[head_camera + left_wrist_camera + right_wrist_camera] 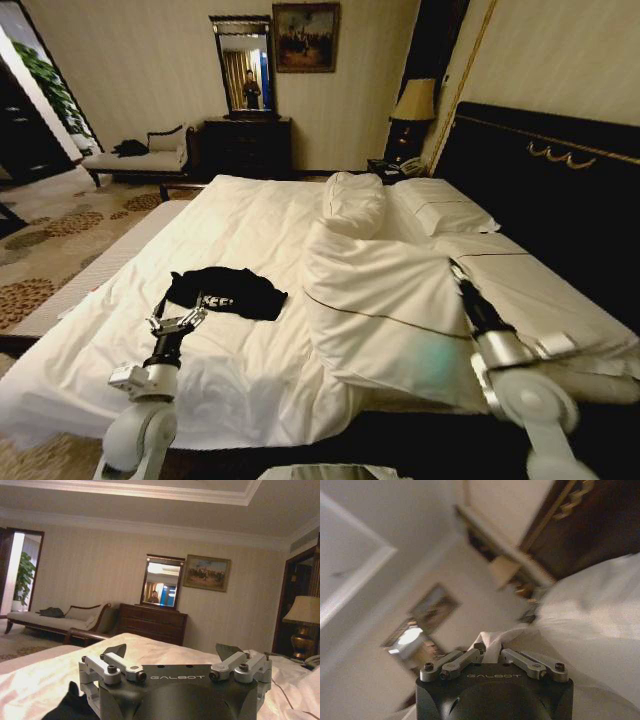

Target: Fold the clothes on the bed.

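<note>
The black T-shirt (225, 291) lies crumpled on the near left part of the bed (260, 225), on the bare white sheet just beside the edge of the turned-back duvet (395, 300), with only part of its white lettering showing and its sleeves and hem bunched into a dark heap rather than laid flat. The left pincer (178, 322) hovers just at the shirt's near left edge, its fingers (120, 651) spread wide in the left wrist view, with a dark corner of the shirt (67, 707) showing under it. The step in hand seems to be the right pincer pulling the duvet across the bed, while the left waits open by the shirt; to grasp the shirt well, the left pincer should probably come down onto one layer of cloth at a corner or sleeve, not into the middle of the heap, and should take care not to catch the sheet beneath, which is soft and would lift along with it. The right pincer (454, 266) reaches over the duvet well apart from the shirt, and in the right wrist view its fingers (485, 652) are pressed together on a fold of white bedding, which looks like a hold on the duvet rather than on the shirt
</note>
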